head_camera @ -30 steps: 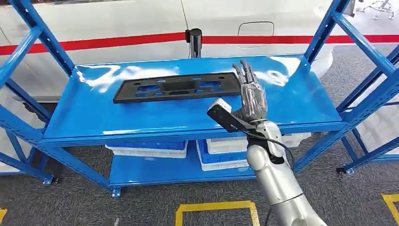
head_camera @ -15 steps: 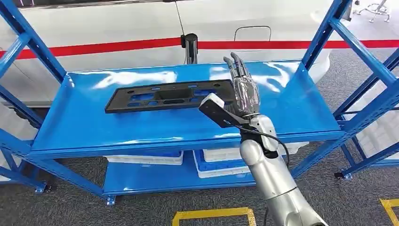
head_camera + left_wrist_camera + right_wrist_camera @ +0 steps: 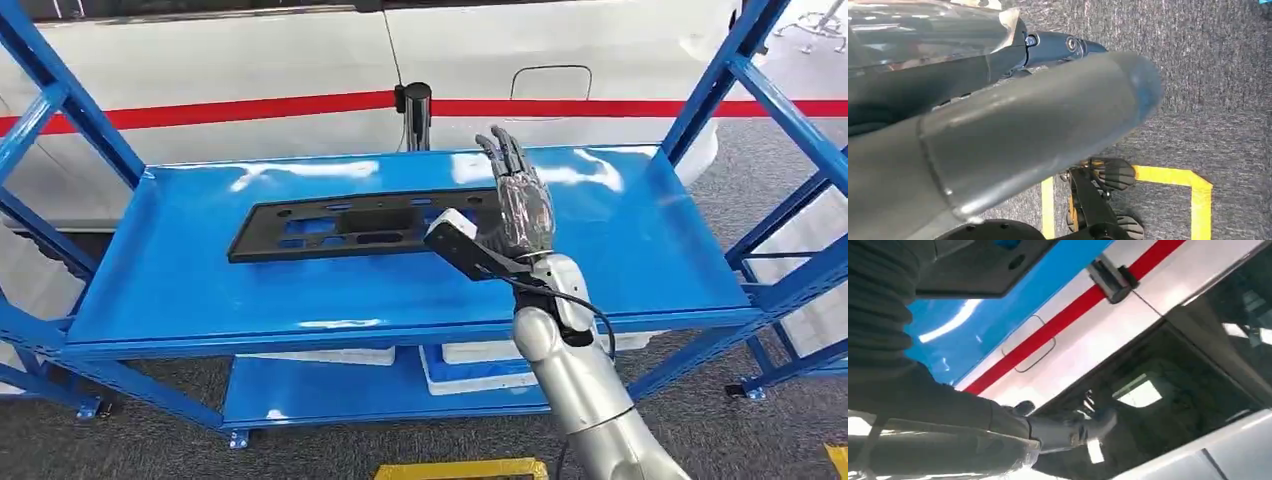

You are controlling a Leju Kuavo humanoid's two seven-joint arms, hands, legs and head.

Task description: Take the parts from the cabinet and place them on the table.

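The black perforated panel (image 3: 365, 224) lies flat on the blue rack's top shelf (image 3: 640, 250). The right robot hand (image 3: 518, 200) hovers empty beside the panel's right end, fingers extended. It should lower there and clamp that edge firmly before lifting level.

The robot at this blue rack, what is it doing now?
The robot's right hand is raised over the top shelf of the blue rack, fingers straight, at the right end of a black part lying flat there. It holds nothing yet. White bins sit on the lower shelf.
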